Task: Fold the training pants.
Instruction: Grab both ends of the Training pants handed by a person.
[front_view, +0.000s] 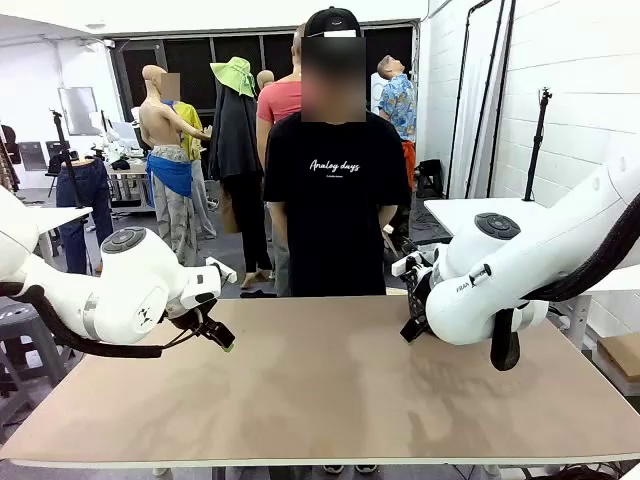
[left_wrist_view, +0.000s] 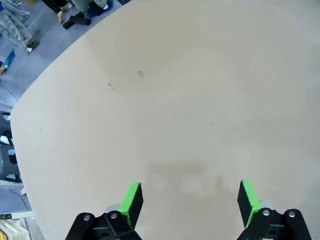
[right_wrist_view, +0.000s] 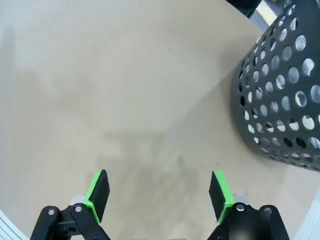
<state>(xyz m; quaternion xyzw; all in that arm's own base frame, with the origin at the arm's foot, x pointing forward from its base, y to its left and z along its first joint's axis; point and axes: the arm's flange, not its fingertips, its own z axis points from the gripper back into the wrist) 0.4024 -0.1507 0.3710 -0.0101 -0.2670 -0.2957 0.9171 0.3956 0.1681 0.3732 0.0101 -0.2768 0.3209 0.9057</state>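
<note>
Tabletop (front_view: 330, 400) bare, beige | left fingers (left_wrist_view: 132, 199) spread wide, holding nothing | right fingers (right_wrist_view: 98, 190) also wide, empty, near dark basket (right_wrist_view: 280, 100) | training pants not on tabletop (place and long axis: cannot tell) | nearer arm: undecided

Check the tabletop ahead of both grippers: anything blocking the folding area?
Nothing visible lies on the table under the left gripper or the right gripper. One thing nearby: a black basket stands on the table beside the right gripper.
</note>
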